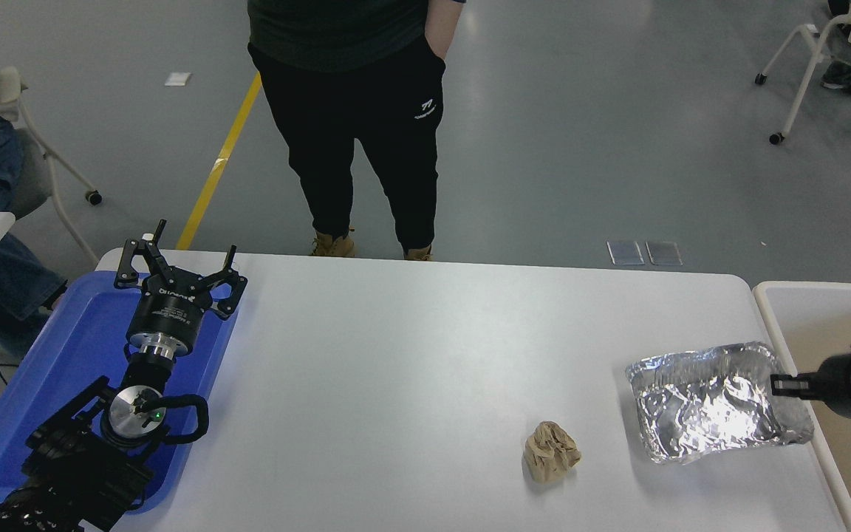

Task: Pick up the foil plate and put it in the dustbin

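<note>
The foil plate, shiny crinkled silver, is near the table's right edge, tilted up and lifted off the white table. My right gripper comes in from the right edge and is shut on the plate's right rim. Just right of the table stands the dustbin, white-rimmed with a tan inside, partly cut off by the picture's edge. My left gripper is parked open at the lower left, above the blue tray.
A crumpled brown paper ball lies on the table left of the plate. A flat blue tray sits at the table's left end. A person stands at the far side; chairs stand on the floor.
</note>
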Robot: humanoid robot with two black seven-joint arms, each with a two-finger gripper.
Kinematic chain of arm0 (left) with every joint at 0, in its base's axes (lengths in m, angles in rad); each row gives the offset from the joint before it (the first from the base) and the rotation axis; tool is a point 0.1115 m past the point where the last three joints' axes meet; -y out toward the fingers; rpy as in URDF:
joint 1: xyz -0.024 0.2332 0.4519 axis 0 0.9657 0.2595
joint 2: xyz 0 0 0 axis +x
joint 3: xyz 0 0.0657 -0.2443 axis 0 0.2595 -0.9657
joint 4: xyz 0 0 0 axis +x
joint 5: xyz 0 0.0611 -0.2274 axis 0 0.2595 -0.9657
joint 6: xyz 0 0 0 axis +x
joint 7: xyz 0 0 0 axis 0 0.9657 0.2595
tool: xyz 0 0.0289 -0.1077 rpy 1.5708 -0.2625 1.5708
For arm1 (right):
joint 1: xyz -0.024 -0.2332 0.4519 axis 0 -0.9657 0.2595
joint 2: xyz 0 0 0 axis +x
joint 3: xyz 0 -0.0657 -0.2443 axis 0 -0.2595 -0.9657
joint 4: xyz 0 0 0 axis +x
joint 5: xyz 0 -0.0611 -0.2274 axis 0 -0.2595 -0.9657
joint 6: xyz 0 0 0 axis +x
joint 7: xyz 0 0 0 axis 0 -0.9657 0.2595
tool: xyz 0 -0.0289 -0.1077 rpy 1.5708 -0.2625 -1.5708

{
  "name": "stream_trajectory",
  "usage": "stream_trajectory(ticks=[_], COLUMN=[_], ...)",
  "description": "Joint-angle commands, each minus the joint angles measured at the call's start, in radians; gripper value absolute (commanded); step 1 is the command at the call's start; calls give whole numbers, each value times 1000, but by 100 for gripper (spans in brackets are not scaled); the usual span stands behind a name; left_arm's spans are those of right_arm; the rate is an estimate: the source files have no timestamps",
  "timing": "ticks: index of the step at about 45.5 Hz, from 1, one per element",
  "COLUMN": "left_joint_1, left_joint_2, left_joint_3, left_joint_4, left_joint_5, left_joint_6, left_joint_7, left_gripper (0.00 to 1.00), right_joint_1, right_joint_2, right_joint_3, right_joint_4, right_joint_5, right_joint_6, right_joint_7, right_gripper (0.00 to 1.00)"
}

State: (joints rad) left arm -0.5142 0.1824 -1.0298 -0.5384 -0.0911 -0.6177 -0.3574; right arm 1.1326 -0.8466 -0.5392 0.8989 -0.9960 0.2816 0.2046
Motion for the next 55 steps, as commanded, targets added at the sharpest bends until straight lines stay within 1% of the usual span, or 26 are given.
stream_trajectory(ticks=[1, 11, 22, 27, 41, 55], left_joint_1=[-1, -1, -1, -3, -1, -1], left_joint_2=[0, 0, 0, 0, 0, 0], left_joint_3=[2, 2, 4, 4, 4, 4], left_joint_4=[0, 0, 0, 0, 0, 0], left_joint_5=[1, 1, 1, 1, 1, 1], left_joint_6=[0, -2, -2, -2, -2, -2], left_joint_7=[2, 3, 5, 5, 6, 6], left_gripper=[100, 100, 100, 100, 100, 100], right_joint_1=[228, 536, 915, 1039, 1271, 1351], right_joint_2=[-173, -242, -235, -204, -128, -115], right_joint_3=[-48, -252, -487, -547, -631, -659], right_joint_4=[224, 336, 410, 411, 411, 411], right_joint_5=[-18, -16, -10, -9, 0, -1], right_joint_6=[137, 260, 428, 499, 504, 504], right_joint_7=[-8, -11, -11, -11, -10, -10], right_gripper=[0, 0, 0, 0, 0, 0])
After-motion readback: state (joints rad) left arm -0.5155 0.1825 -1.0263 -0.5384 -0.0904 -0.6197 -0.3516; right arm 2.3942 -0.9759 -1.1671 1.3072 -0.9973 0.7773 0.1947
